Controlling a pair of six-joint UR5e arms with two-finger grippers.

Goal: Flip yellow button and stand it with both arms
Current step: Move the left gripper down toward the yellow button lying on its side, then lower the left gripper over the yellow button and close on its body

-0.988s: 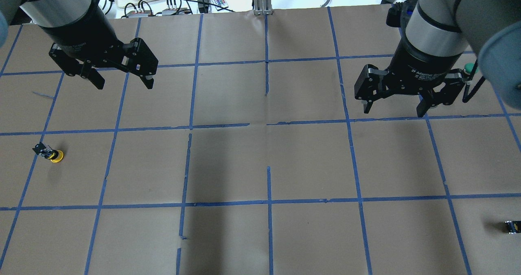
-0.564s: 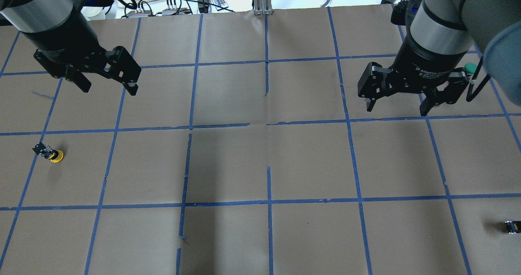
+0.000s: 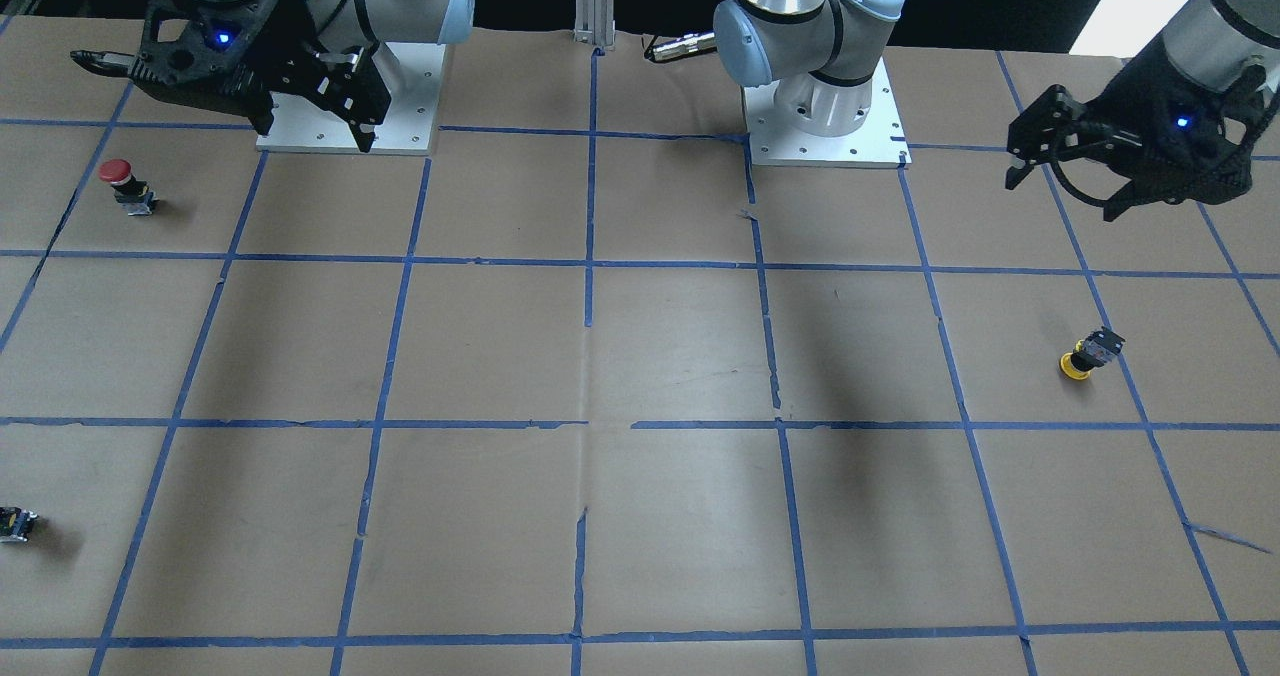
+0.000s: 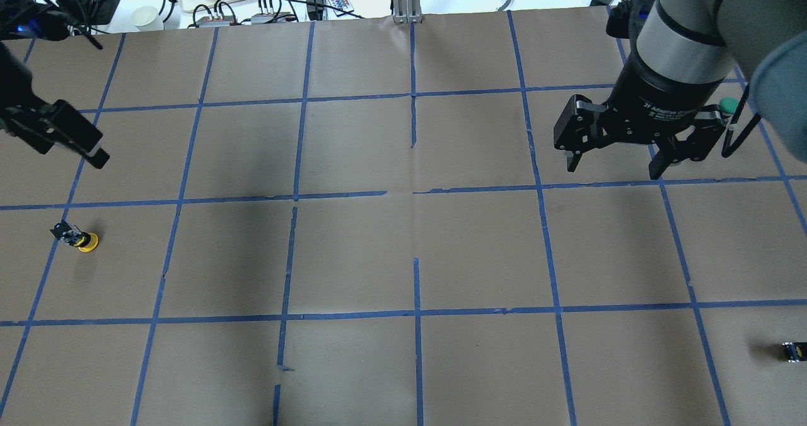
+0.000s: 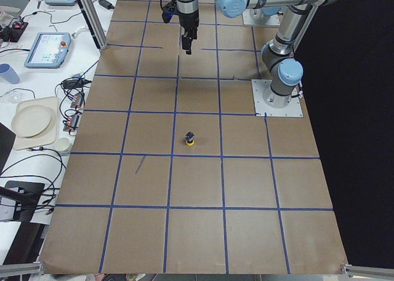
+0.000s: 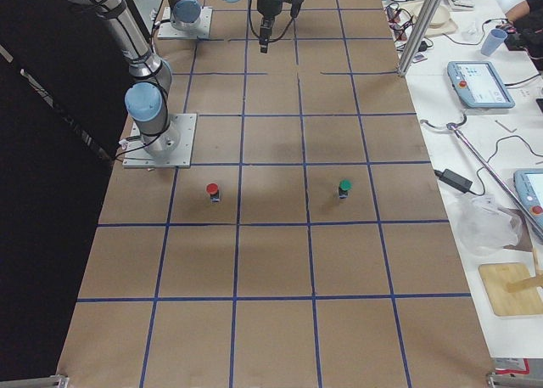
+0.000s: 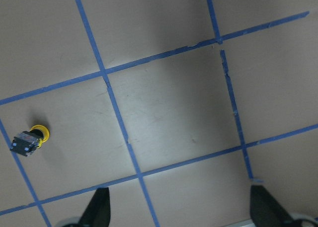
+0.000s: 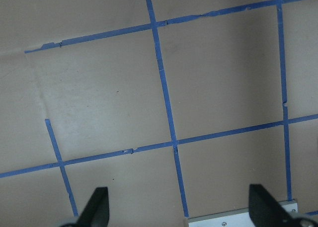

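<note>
Yellow button [image 4: 79, 237] sits on the brown paper worktop [image 4: 353, 256] at the robot's far left, just beside a blue tape line. From the left-end view you see its yellow cap low on the paper and the dark body and contact block above it, so it reads as cap-down. The other views confirm this. Nothing touches it.

Left hand [image 3: 1062, 196] hangs above the worktop, well apart from the button and one grid row closer to the robot's base. Its fingers are spread wide and it carries nothing. In its own wrist view you get both fingertips at the bottom corners with only bare paper between them, and the button is off at the left edge.

Right hand [image 4: 613, 169] hovers over the robot's right half, far from the button. It is also spread wide and holds nothing. Its wrist view shows only paper, tape lines and part of a white metal plate between the fingertips.

Other bits you can see:
- a red button [image 3: 125, 184] standing upright on the right side
- a green button [image 6: 344, 188] upright nearby, partly hidden behind the right hand in the overhead view
</note>
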